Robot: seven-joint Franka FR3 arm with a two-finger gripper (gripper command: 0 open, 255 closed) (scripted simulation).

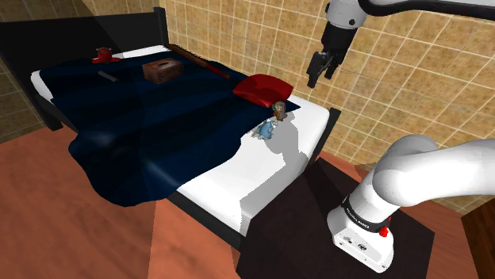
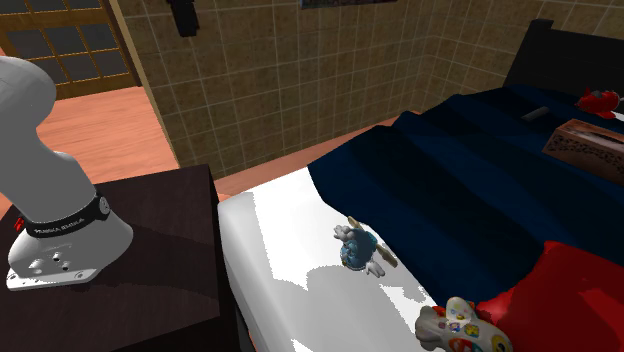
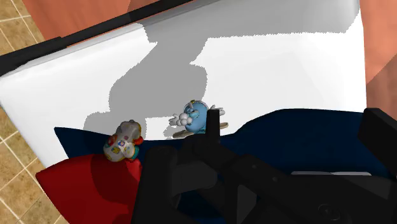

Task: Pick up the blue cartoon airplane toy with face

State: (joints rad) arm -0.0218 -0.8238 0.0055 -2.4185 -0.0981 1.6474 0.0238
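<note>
We judge the pick barely begun: our gripper [image 1: 320,77] hangs open high over the sheet [image 1: 230,181], where the plane [image 1: 266,129] lies untouched at the blanket's [image 1: 159,135] edge; descent, grasp and lift remain.

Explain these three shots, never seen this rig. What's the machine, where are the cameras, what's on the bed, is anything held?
It's a simulator render of one white robot arm on a dark box stand beside a bed. The shoulder view looks down from beside the stand. The second exterior view looks across the bed's corner from near the arm's base. The wrist view looks along the black gripper, which hangs above the bed, open and holding nothing. On the bed's bare white part lies the blue airplane toy, next to a multicoloured controller-like toy by a red pillow. A dark blue blanket covers the rest, with a brown box further along.
</note>
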